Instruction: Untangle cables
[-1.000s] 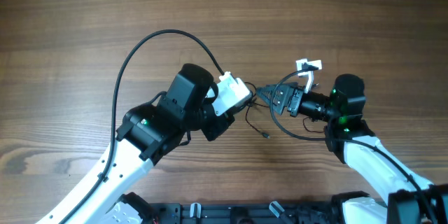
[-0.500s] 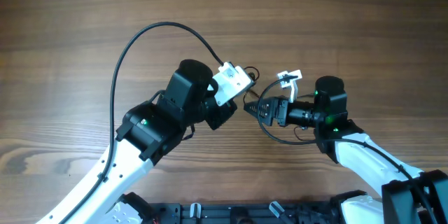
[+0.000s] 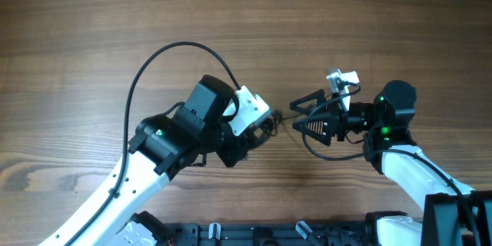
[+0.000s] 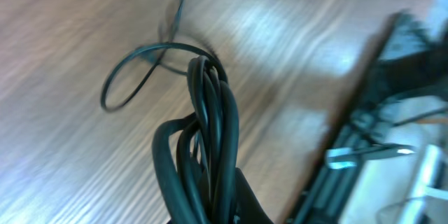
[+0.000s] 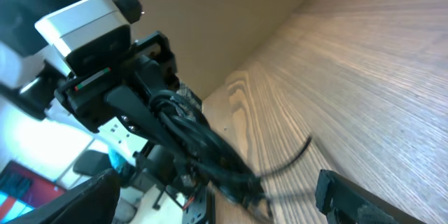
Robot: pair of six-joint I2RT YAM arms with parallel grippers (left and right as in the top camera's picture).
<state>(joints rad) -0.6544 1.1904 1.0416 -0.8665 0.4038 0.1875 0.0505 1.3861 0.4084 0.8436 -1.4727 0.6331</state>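
The cables are thin black cords bunched between the two grippers at the table's middle. My left gripper is shut on the bundle; in the left wrist view the cords rise from the jaws in several loops, with one loose loop hanging above the wood. My right gripper is wide open just right of the bundle, and holds nothing. In the right wrist view its fingers spread apart, facing the held cables; a loose strand sticks out above the table.
The wooden table fills the view. A thick black arm wire arcs over the left arm. A black rail runs along the front edge. The right arm's body sits at lower right.
My right gripper has turned and begun to close, away from the bundle. My left gripper shifted slightly down, still holding the cables.
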